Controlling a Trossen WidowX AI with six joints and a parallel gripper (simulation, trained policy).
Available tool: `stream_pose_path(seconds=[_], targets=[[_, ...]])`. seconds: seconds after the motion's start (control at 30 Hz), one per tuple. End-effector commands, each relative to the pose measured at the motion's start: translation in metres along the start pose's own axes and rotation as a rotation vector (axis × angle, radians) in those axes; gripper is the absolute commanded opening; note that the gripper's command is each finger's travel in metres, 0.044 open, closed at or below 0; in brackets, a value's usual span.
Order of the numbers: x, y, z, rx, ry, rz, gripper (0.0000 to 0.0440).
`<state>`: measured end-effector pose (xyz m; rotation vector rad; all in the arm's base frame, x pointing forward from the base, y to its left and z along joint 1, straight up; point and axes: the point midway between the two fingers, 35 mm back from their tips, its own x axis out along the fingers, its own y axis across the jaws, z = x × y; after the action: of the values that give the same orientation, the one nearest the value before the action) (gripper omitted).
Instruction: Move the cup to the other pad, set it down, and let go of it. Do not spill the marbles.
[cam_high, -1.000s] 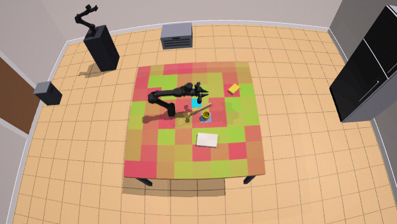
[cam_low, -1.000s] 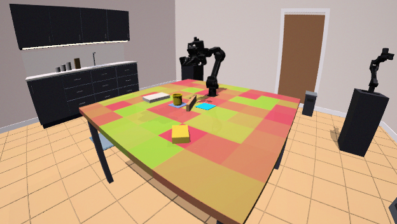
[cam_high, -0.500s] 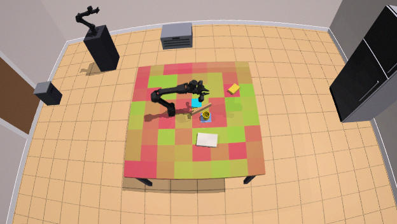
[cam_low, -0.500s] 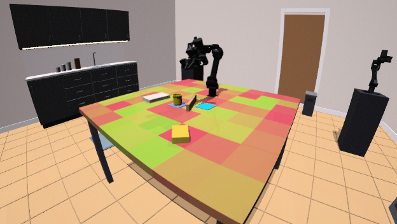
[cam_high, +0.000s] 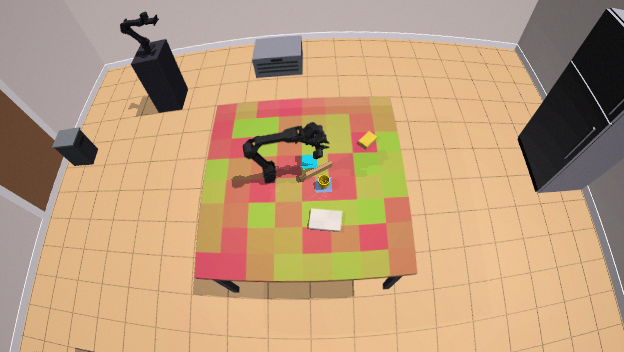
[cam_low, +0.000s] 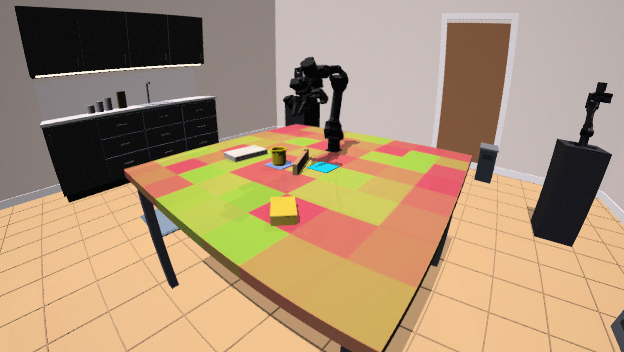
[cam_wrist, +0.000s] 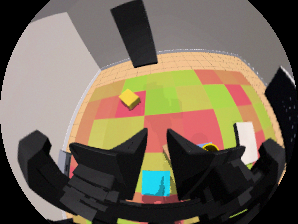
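The yellow cup (cam_high: 324, 181) (cam_low: 279, 156) (cam_wrist: 211, 148) stands upright on the blue pad (cam_high: 327, 190) (cam_low: 270, 164). Marbles inside it cannot be made out, and no loose ones can be seen. The cyan pad (cam_high: 308, 161) (cam_low: 324, 167) (cam_wrist: 156, 182) lies across the wooden bar from the cup, with nothing standing on it. My gripper (cam_high: 324, 149) (cam_low: 295, 111) (cam_wrist: 157, 131) is raised well above the table, away from the cup. Its fingers are partly open, with nothing between them. In the wrist view the right finger partly hides the cup.
A wooden bar (cam_high: 315, 171) (cam_low: 301, 162) stands between the two pads. A white box (cam_high: 325, 220) (cam_low: 245, 153) (cam_wrist: 246, 142) lies beyond the cup, on the side away from the bar. A yellow block (cam_high: 367, 139) (cam_low: 284, 210) (cam_wrist: 129, 98) lies farther out on the patchwork table (cam_high: 345, 265).
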<state>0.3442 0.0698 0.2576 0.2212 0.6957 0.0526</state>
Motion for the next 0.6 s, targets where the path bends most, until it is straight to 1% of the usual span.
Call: stream_pose_path(seconds=[0.0, 0.57], targets=[[0.003, 0.001, 0.0, 0.016, 0.05, -0.02, 0.0117], [0.02, -0.005, -0.017, 0.016, 0.292, -0.117, 0.0135]])
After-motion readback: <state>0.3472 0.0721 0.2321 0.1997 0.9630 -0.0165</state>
